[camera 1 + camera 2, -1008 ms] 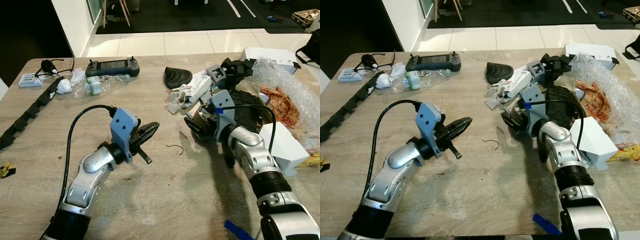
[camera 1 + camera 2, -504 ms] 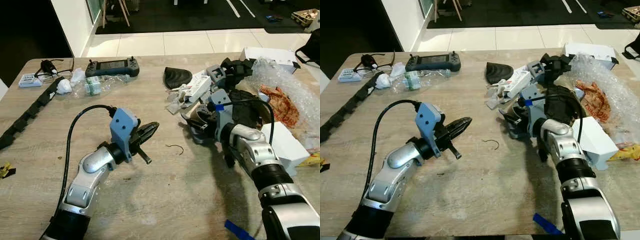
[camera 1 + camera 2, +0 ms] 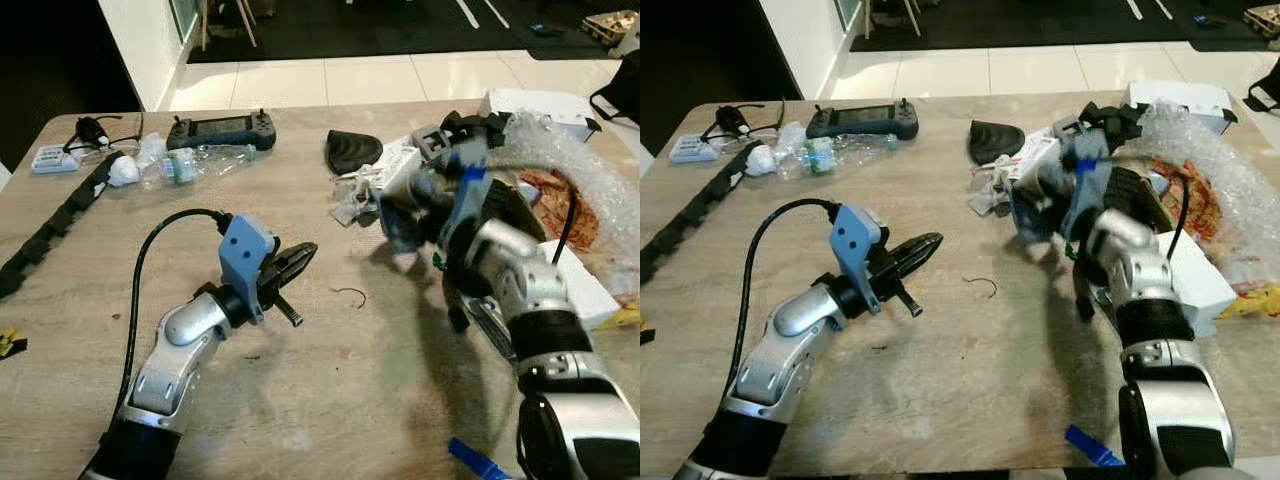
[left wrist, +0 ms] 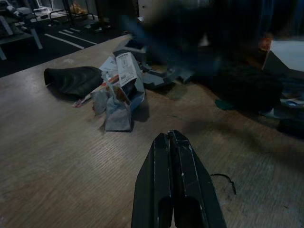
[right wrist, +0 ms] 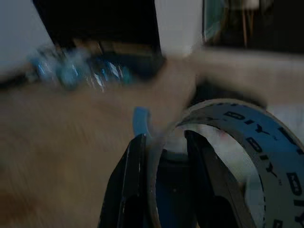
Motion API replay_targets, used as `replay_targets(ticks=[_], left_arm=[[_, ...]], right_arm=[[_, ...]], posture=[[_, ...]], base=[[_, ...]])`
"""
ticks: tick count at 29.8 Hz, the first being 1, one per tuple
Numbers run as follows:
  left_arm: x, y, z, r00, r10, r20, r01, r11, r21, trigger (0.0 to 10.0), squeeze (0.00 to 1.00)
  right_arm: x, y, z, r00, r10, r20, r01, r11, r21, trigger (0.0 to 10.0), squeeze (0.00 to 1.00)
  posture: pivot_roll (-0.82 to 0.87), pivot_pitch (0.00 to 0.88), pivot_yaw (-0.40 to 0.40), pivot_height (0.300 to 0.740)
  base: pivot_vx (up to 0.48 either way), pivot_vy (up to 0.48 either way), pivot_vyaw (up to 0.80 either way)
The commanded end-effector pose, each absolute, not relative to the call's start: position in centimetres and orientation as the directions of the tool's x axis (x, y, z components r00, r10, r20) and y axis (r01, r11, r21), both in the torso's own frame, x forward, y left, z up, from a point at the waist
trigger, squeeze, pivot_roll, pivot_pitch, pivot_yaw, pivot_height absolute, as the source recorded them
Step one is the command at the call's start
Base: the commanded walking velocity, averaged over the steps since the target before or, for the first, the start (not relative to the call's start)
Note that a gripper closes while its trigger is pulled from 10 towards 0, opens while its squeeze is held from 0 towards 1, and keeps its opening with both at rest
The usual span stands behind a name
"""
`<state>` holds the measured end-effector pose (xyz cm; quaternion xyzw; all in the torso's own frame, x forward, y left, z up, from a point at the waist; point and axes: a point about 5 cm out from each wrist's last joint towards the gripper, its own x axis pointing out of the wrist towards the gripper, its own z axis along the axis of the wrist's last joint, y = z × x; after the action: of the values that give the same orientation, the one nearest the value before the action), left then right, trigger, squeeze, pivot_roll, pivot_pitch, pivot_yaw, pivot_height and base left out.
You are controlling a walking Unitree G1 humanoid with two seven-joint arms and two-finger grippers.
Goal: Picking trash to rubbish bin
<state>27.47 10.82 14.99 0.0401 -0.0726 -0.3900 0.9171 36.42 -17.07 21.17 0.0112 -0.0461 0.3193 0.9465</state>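
My right pincer (image 5: 164, 180) grips a tape roll (image 5: 247, 142) above the table (image 3: 330, 400). Next I carry it to a bin. My left pincer (image 4: 173, 142) hangs closed.

A handheld game controller (image 3: 222, 130) lies at eleven o'clock on the wooden tabletop (image 3: 330, 390). A black segmented cable chain (image 3: 52, 232) runs along the nine o'clock edge, with a small white box (image 3: 49, 159) beyond its far end at ten o'clock. A white carton (image 3: 535, 104) sits at one o'clock. White floor tiles (image 3: 350, 80) lie beyond the twelve o'clock edge.
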Motion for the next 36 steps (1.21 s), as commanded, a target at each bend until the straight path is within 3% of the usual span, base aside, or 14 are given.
replay_targets(ticks=[1, 2, 3, 5, 8, 10, 15, 26, 36], left_arm=[[27.8, 11.5, 15.6, 0.721, -0.68, 0.135, 0.668, 0.733, 0.126, 10.0, 0.0], [28.3, 12.0, 15.8, 0.767, -0.624, 0.151, 0.613, 0.781, 0.119, 10.0, 0.0], [28.3, 12.0, 15.8, 0.767, -0.624, 0.151, 0.613, 0.781, 0.119, 10.0, 0.0], [29.3, 13.0, 16.5, 0.851, -0.488, 0.196, 0.482, 0.873, 0.082, 10.0, 0.0], [29.7, 13.6, 16.9, 0.892, -0.408, 0.198, 0.402, 0.913, 0.071, 10.0, 0.0], [30.2, 15.0, 17.2, 0.943, -0.264, 0.202, 0.251, 0.964, 0.087, 10.0, 0.0], [30.2, 16.3, 17.3, 0.972, -0.139, 0.188, 0.127, 0.989, 0.077, 10.0, 0.0], [29.8, 15.3, 17.3, 0.963, -0.173, 0.205, 0.163, 0.985, 0.065, 10.0, 0.0], [29.8, 14.8, 17.5, 0.961, -0.185, 0.204, 0.178, 0.983, 0.054, 10.0, 0.0]], right_arm=[[36.1, -16.0, 23.8, 0.773, 0.599, 0.211, -0.6, 0.797, -0.065, 0.0, 0.0], [36.0, -15.8, 24.9, 0.783, 0.559, 0.273, -0.556, 0.826, -0.095, 4.7, 0.0], [36.0, -15.8, 24.9, 0.783, 0.559, 0.273, -0.556, 0.826, -0.095, 4.7, 0.0], [35.8, -15.6, 25.8, 0.805, 0.48, 0.348, -0.477, 0.873, -0.1, 10.0, 0.0], [35.5, -15.4, 25.6, 0.815, 0.444, 0.372, -0.43, 0.894, -0.124, 10.0, 0.0], [34.7, -15.0, 24.9, 0.821, 0.401, 0.407, -0.366, 0.916, -0.166, 10.0, 0.0], [33.3, -14.7, 23.3, 0.845, 0.33, 0.421, -0.31, 0.943, -0.119, 10.0, 0.0], [31.3, -13.5, 20.5, 0.875, 0.295, 0.383, -0.252, 0.954, -0.16, 10.0, 0.0], [31.2, -13.5, 20.5, 0.877, 0.249, 0.41, -0.208, 0.968, -0.142, 10.0, 0.0]], posture=[[0.0, 0.075, 0.043, 0.74], [0.0, 0.074, 0.043, 0.74], [0.0, 0.074, 0.043, 0.74], [0.0, 0.074, 0.043, 0.74], [0.0, 0.071, 0.035, 0.74], [0.0, 0.068, 0.033, 0.74], [0.0, 0.061, 0.031, 0.74], [0.0, 0.05, 0.022, 0.74], [0.0, 0.045, 0.02, 0.74]], base=[[0.0, 0.0, 0.0], [0.0, 0.0, 0.0], [0.0, 0.0, 0.0], [0.0, 0.0, 0.0], [0.0, 0.0, 0.0], [0.0, 0.0, 0.0], [0.0, 0.0, 0.0], [0.0, 0.0, 0.0], [0.0, 0.0, 0.0]])
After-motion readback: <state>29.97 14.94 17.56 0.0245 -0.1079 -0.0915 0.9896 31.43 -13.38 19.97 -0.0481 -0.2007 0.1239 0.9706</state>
